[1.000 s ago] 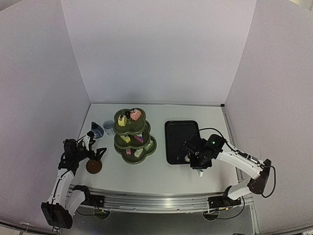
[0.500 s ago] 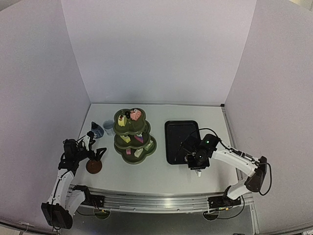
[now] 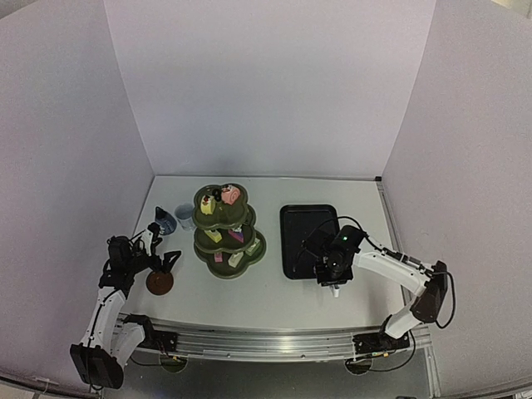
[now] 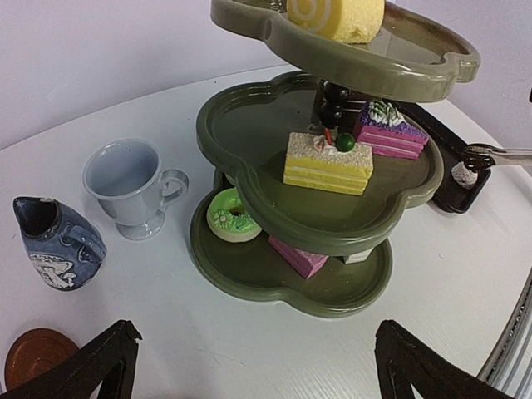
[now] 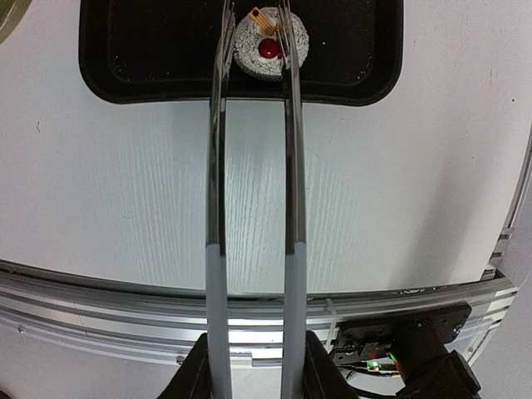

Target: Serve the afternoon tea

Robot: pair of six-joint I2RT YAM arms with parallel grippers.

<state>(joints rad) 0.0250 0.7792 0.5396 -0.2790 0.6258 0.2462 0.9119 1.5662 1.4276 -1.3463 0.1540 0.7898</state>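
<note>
Our right tool (image 5: 253, 366) clamped on tongs (image 5: 291, 166) | tong arms point straight ahead, tips flanking cherry-topped pastry (image 5: 270, 41) on black tray (image 5: 133, 66) | we judge stand (image 4: 241, 125) lies leftward across bench (image 5: 374, 208) | left tool (image 4: 253, 357) spread apart

The stand (image 3: 226, 216) is standing left of frame centre. The cup (image 3: 184, 216) is sitting just left of it, with the jug (image 3: 165, 221) beside the cup, further left. The tray (image 3: 303, 224) is lying right of the stand, apart from it. One pastry (image 5: 268, 41) is lying in the tray, between the tips of the tongs (image 5: 214, 166).
</note>
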